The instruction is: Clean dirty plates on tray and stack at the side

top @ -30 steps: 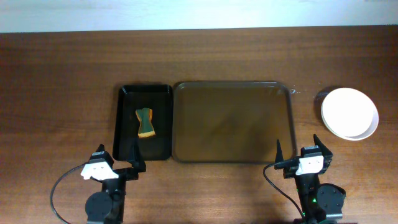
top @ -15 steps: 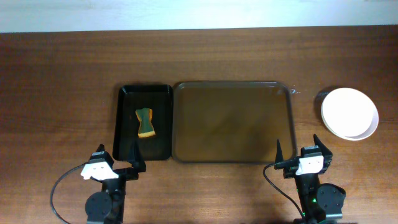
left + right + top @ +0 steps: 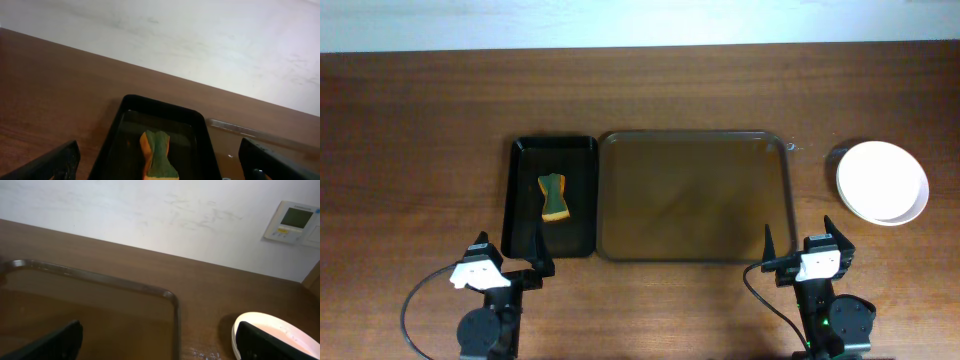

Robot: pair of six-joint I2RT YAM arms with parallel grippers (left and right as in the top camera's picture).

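Overhead view: a dark wooden table [image 3: 420, 120] fills the frame under a strip of white wall [image 3: 640, 22] along the top edge. At centre lies the brown tray [image 3: 695, 195], rectangular with rounded corners and a low rim. Just beside it on the left, nearly touching, sits a narrower black tray [image 3: 525, 215] with a green and yellow sponge [image 3: 553, 196] lying in its middle. The plates [image 3: 882, 182] are at the right of the frame, well apart from the brown tray – round, white, stacked on the bare table, with a lower rim showing under the top one. How many are in the stack cannot be told. The left gripper [image 3: 510, 248] is at the lower left, below the black tray, jaws spread wide and holding nothing. The right gripper [image 3: 798, 238] is at the lower right, by the brown tray's near right corner, jaws likewise spread and empty.

Left wrist view: the jaws appear as dark shapes in the two lower corners, far apart. Between them, lower centre, is the black tray with the sponge inside; the brown tray's rim shows at the right.

Right wrist view: the jaws again sit in the lower corners, wide apart. The brown tray's far right corner fills the left and centre – the plates' white rim shows at the lower right. A small control panel [image 3: 295, 222] hangs on the wall, upper right.
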